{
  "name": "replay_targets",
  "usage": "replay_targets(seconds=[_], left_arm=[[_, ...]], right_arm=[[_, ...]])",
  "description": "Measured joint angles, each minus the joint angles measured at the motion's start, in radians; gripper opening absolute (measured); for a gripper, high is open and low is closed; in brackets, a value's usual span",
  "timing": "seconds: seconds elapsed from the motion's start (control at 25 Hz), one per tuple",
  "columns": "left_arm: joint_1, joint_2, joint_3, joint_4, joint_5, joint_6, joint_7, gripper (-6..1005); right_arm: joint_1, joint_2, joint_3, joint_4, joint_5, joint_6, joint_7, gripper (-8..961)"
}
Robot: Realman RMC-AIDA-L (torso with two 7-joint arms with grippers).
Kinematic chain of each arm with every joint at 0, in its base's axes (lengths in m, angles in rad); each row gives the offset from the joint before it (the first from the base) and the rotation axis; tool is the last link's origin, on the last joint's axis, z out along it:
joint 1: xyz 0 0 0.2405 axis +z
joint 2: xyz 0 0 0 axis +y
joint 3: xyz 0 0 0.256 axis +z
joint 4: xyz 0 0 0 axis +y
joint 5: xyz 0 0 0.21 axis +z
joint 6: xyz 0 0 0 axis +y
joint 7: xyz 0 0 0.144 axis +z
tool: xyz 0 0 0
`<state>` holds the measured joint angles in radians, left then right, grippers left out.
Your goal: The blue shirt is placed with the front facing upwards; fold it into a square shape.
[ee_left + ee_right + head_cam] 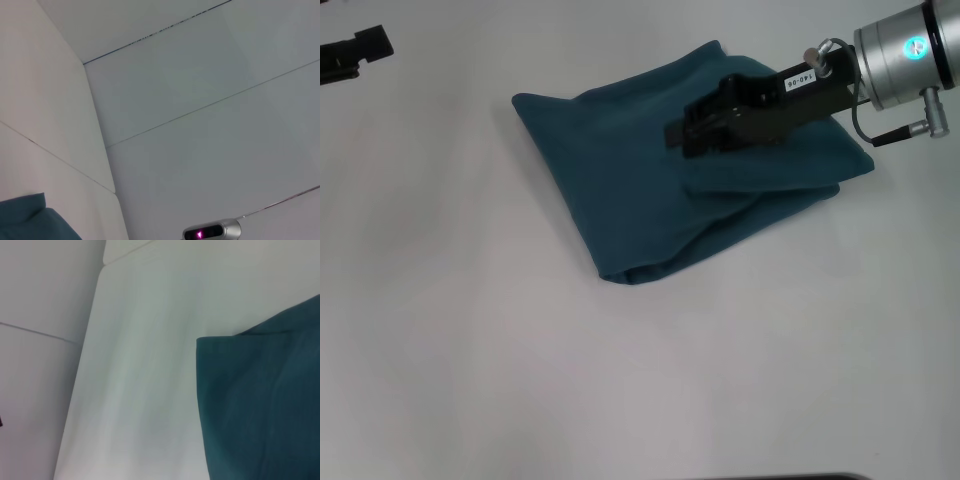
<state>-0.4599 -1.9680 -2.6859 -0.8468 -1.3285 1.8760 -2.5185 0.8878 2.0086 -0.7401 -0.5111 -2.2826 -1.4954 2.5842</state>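
On table (470, 350): blue shirt (620, 180) folded, right claw (682, 138) above.

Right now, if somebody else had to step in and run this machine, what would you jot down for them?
Right gripper: over the blue shirt, near its middle; a fold of cloth lies just under it, and I cannot tell whether it grips it.
Left gripper: parked at the far left edge of the white table, off the cloth.
Shirt: already folded into a compact, layered, roughly four-sided bundle, lettering hidden.
Done: the main folds.
Left: probably tidy the loose top flap and skewed edges into a truer square, then withdraw the right arm.
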Motion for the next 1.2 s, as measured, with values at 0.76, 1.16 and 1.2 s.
replay_targets(seconds=[0.76, 1.16, 1.2], left_arm=[[-0.002, 0.002, 0.013, 0.000, 0.002, 0.006, -0.005, 804], [-0.037, -0.033, 0.204, 0.005, 0.009, 0.014, -0.062, 799], [-0.042, -0.038, 0.214, 0.006, 0.009, 0.015, -0.064, 798]], right_arm=[[-0.026, -0.071, -0.055, -0.165, -0.084, 0.060, 0.001, 341], [-0.032, -0.164, 0.021, -0.202, -0.077, -0.034, 0.037, 341], [-0.035, -0.173, 0.034, -0.217, -0.077, -0.044, 0.044, 342]])
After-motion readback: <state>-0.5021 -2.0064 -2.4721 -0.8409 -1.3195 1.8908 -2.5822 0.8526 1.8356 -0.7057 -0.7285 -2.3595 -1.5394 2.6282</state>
